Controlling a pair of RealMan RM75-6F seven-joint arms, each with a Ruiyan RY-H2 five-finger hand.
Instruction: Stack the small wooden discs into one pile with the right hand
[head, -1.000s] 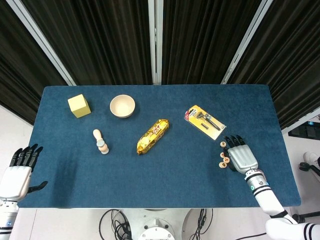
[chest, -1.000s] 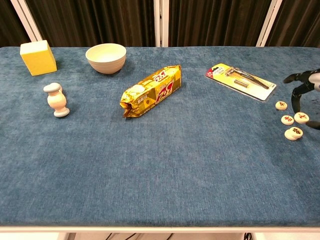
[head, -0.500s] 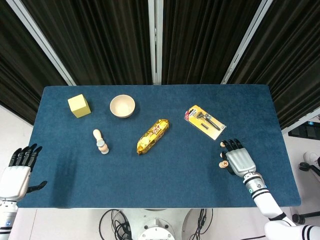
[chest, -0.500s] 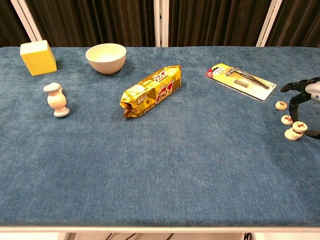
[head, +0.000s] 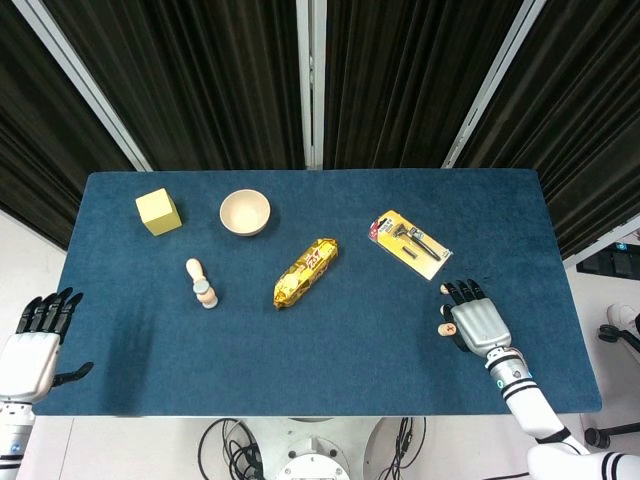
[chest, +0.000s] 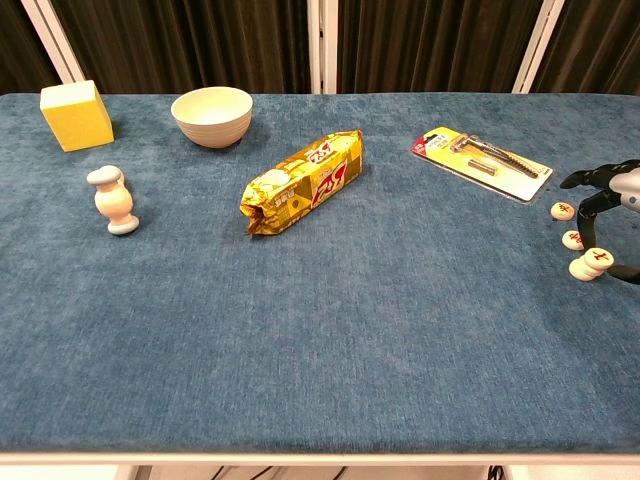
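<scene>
Just right of razor pack (chest: 481, 163), my right hand (chest: 612, 193) pinches wooden disc (chest: 597, 256) atop another disc (chest: 581, 268); left hand (head: 35, 343) spread off bench (chest: 400, 330).

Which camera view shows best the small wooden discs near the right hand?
The chest view: the wooden discs lie in the open, red marks visible. In the head view the right hand covers most of them; only two peek out.

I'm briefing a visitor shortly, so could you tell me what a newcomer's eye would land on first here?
Probably the shiny yellow snack packet lying mid-table on the dark blue cloth. Next, the right robot hand at the table's right edge, holding one small wooden disc over another disc, with two more discs beside them.
</scene>
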